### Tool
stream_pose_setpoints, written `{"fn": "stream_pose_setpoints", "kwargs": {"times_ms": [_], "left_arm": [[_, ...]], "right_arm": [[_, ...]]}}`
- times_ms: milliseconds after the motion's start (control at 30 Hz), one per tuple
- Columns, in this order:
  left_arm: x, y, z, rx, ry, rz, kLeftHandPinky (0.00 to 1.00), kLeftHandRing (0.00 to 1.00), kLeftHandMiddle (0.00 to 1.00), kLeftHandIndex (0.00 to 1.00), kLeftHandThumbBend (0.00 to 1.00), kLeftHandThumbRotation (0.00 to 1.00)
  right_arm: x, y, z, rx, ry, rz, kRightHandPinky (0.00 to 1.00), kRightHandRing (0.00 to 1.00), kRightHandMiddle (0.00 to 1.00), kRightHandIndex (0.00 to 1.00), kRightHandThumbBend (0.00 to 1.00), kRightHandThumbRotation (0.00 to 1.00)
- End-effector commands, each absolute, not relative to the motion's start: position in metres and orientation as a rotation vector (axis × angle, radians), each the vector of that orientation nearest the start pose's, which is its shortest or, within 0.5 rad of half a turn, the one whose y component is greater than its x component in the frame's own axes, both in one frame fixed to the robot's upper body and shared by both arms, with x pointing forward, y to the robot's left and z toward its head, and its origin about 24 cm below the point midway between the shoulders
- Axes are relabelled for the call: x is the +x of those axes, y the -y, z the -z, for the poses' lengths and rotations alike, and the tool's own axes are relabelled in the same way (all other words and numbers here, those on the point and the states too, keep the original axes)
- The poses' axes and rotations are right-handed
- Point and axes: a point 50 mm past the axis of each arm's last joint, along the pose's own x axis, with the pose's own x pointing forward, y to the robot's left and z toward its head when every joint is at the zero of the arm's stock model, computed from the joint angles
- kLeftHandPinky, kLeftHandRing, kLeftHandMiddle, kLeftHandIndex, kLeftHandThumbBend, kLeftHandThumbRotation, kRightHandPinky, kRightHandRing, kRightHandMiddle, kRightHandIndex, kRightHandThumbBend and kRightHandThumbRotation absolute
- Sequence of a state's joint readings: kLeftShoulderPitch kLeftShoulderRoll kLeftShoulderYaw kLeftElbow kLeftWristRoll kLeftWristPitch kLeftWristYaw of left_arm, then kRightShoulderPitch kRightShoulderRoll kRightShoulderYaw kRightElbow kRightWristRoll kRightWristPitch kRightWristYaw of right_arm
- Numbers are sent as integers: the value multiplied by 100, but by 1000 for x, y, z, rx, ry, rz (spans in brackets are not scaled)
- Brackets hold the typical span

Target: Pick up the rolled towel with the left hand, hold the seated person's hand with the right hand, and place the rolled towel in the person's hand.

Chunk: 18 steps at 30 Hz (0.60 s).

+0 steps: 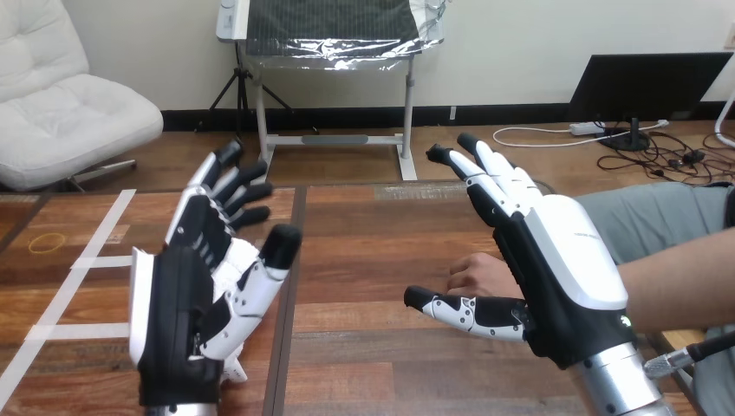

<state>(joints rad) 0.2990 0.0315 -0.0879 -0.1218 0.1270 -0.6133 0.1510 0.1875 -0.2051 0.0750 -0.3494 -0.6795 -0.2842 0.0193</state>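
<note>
I'm holding my left hand up over the wooden table, fingers spread, gripping nothing. My right hand is hanging fingers straight, thumb out, partly covering the person's hand; contact unclear.

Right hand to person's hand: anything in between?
Nothing visible. The right hand is open, and the person's hand sits right beside it, in the gap between its thumb and fingers, partly hidden behind its palm. I cannot tell whether they touch.
</note>
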Motion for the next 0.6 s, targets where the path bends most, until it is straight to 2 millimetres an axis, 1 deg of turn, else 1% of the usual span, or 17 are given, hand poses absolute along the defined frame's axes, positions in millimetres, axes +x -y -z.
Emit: {"fn": "stream_pose_setpoints", "kwargs": {"times_ms": [0,300,567], "left_arm": [[172,-147,-70,118,462,-143,73,80,82,87,66,43],[172,-150,-72,168,460,-133,75,81,84,88,66,38],[172,-152,-72,195,436,-117,76,82,84,89,68,38]], "right_arm": [[209,144,-117,-863,529,-129,100,100,100,91,71,16],[211,144,-120,-867,542,-134,100,100,100,91,72,15],[211,144,-124,-883,552,-135,100,100,100,90,73,14]]}}
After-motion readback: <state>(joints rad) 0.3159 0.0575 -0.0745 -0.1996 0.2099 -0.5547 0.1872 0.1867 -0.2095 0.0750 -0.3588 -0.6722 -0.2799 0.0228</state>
